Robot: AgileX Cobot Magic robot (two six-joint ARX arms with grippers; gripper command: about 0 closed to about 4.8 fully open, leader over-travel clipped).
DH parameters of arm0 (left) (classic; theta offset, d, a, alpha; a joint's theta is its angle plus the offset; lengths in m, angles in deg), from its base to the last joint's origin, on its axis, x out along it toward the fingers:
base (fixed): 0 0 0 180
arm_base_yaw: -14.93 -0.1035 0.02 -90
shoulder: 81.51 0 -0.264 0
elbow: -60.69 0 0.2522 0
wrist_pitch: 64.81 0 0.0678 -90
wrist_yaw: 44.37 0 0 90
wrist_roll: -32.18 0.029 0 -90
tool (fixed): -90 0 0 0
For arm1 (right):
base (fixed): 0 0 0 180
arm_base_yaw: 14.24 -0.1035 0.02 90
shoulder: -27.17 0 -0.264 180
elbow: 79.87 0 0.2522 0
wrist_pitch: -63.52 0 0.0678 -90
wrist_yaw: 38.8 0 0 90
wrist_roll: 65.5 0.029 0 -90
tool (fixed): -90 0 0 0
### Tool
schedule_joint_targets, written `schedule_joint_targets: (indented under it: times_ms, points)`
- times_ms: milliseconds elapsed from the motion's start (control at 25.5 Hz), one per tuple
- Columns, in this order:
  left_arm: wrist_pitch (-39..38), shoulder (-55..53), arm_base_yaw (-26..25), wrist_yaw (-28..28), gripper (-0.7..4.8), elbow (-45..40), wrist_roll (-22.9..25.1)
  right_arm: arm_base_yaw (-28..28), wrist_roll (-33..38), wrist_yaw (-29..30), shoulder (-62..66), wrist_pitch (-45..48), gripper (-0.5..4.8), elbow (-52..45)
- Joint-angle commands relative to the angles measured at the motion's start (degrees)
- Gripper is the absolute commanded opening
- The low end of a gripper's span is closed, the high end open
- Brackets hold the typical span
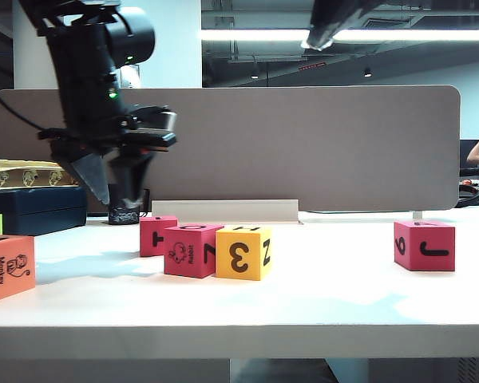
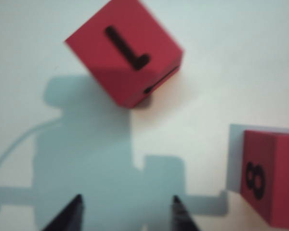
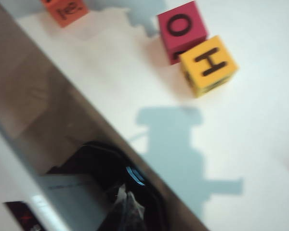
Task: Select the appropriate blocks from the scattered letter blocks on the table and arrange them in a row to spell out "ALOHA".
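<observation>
Left gripper [image 2: 126, 214] hung above the table [image 2: 241, 62], fingers [image 2: 70, 216] apart, nothing between them, touching nothing. Ahead of it sat a red L cube [image 2: 125, 55], turned cornerwise to the fingers, L face up. Off to one side of the gripper was another red cube [image 2: 272, 178], an 8 on its near face, partly out of frame. In the exterior view the left gripper [image 1: 112, 187] was raised over the back left of the table, blurred.

Right gripper [image 3: 127, 204] was blurred and dark at the frame edge; jaws together, holding nothing visible. Far ahead of it stood a red O cube [image 3: 182, 34] touching a yellow H cube [image 3: 208, 65], letters up, and an orange cube [image 3: 63, 9] farther off.
</observation>
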Motion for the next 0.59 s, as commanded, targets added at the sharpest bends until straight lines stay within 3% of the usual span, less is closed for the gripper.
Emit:
schedule_joint_targets:
  times_ms: [39, 78, 235, 431, 587]
  points:
    - [-1.8, 0.2, -0.7, -6.3, 1.32, -0.1, 0.7, -0.1, -0.2, -6.0, -0.2, 1.3, -0.05, 0.4]
    - [-1.8, 0.1, -0.7, -7.7, 0.89, -0.1, 0.9, 0.1, -0.3, -7.2, -0.2, 1.4, -0.05, 0.4]
    - [0.7, -0.3, -0.2, -8.7, 0.12, -0.1, 2.4, 2.2, -0.4, -8.2, -0.2, 1.3, -0.05, 0.4]
    - [1.8, -2.1, -0.3, -8.8, -0.06, -0.1, 2.3, 4.6, -0.4, -8.2, -0.2, 0.9, -0.05, 0.4]
    - [1.6, -4.0, -0.2, -12.7, -0.06, -0.1, 2.2, 4.6, -0.4, -8.2, -0.2, 0.9, -0.05, 0.4]
